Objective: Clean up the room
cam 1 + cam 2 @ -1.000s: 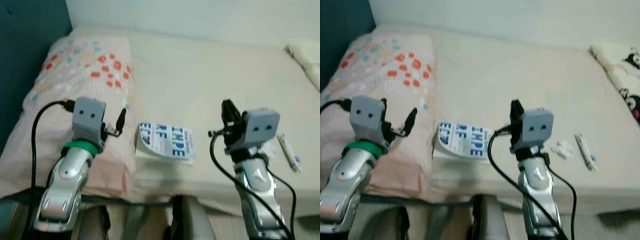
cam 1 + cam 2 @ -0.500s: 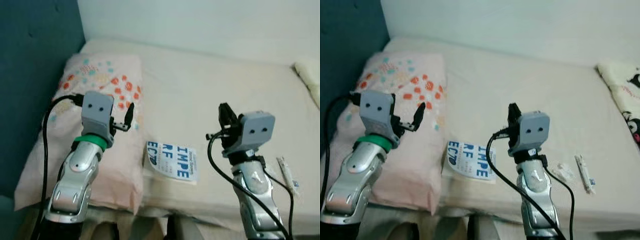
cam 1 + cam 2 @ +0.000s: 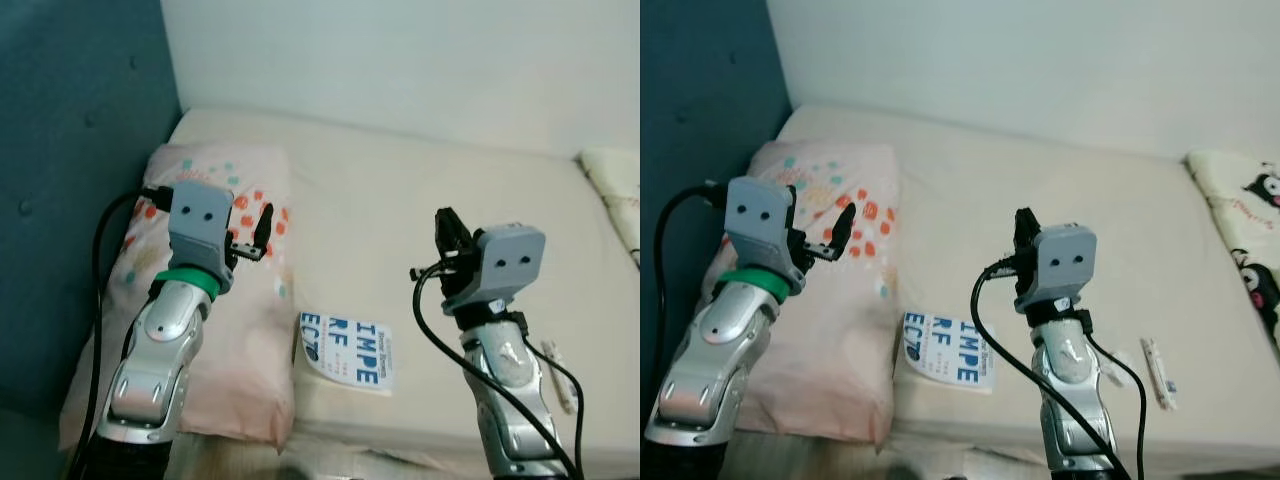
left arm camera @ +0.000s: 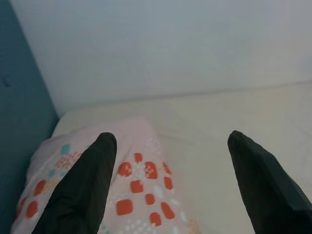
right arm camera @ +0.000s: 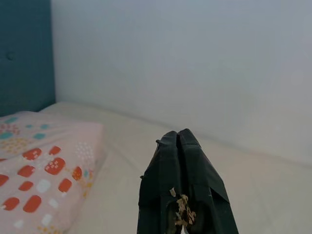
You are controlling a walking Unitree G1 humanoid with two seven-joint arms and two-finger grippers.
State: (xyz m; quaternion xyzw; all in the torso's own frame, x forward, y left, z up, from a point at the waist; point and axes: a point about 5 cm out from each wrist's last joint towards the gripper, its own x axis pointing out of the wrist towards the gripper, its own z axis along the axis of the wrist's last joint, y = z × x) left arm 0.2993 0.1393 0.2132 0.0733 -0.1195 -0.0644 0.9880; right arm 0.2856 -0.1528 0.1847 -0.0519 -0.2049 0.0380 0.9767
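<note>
With the left tool (image 3: pixel 250 232) spread empty above the pillow (image 3: pixel 205 330) and the right tool (image 3: pixel 1021 232) pinched closed on nothing, the booklet (image 3: pixel 347 340) below and between them lies flat on the bed (image 3: pixel 420 210), a little back from the front edge.

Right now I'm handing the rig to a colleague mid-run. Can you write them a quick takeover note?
Left pincer: open, empty, raised over the pink pillow.
Right pincer: shut, empty, raised above the bed.
Things: a blue-lettered booklet lies flat near the bed's front edge beside the pillow; a slim white packet lies to the right arm's right; a patterned blanket sits at the far right.
Done: nothing picked up.
Left: gather the booklet and packet.
</note>
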